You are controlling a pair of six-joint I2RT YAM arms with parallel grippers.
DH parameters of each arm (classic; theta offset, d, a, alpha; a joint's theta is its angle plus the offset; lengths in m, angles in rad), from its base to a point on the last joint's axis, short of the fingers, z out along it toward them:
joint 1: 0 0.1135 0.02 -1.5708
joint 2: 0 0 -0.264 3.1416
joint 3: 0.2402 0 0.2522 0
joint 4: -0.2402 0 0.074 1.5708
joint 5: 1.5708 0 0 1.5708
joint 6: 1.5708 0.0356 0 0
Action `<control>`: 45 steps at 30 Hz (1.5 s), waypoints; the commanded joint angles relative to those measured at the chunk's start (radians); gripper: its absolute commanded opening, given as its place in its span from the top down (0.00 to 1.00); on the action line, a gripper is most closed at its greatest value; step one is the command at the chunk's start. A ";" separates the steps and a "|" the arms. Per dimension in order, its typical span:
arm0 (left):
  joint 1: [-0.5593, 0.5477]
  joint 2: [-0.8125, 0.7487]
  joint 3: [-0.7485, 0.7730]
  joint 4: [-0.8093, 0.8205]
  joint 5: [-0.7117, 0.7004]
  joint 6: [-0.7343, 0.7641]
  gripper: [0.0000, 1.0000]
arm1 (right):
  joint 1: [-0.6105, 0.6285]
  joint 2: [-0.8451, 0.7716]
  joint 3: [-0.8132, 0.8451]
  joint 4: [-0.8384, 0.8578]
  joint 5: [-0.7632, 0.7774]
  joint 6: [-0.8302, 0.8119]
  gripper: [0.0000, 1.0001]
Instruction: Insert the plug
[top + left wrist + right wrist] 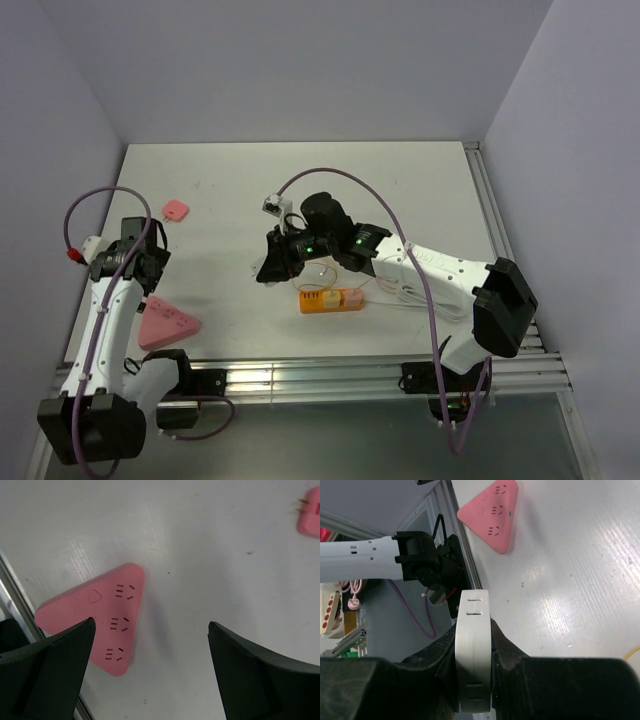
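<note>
A pink triangular power strip (166, 325) lies near the table's front left; it also shows in the left wrist view (102, 612) and the right wrist view (492, 510). A small pink plug (175, 210) lies farther back on the left, its prongs showing in the left wrist view (309, 517). My left gripper (150, 625) is open and empty, hovering above the table near the strip (150, 272). My right gripper (474, 627) is shut on a white slotted socket block (474, 660) and holds it above mid-table (270, 266).
An orange power strip (330, 301) with a white cable (400, 292) lies by the right arm. A metal rail (330, 375) runs along the table's front edge. Purple camera cables loop above both arms.
</note>
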 commanded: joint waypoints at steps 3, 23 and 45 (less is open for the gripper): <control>0.118 0.059 0.007 -0.089 -0.020 -0.082 0.01 | 0.010 -0.038 -0.016 0.066 -0.040 -0.022 1.00; 0.403 0.240 -0.160 -0.069 0.179 -0.174 0.10 | 0.036 0.009 0.016 0.032 -0.057 -0.049 1.00; 0.236 0.260 -0.198 0.190 0.374 -0.039 0.32 | 0.086 0.200 0.254 -0.051 -0.037 -0.019 1.00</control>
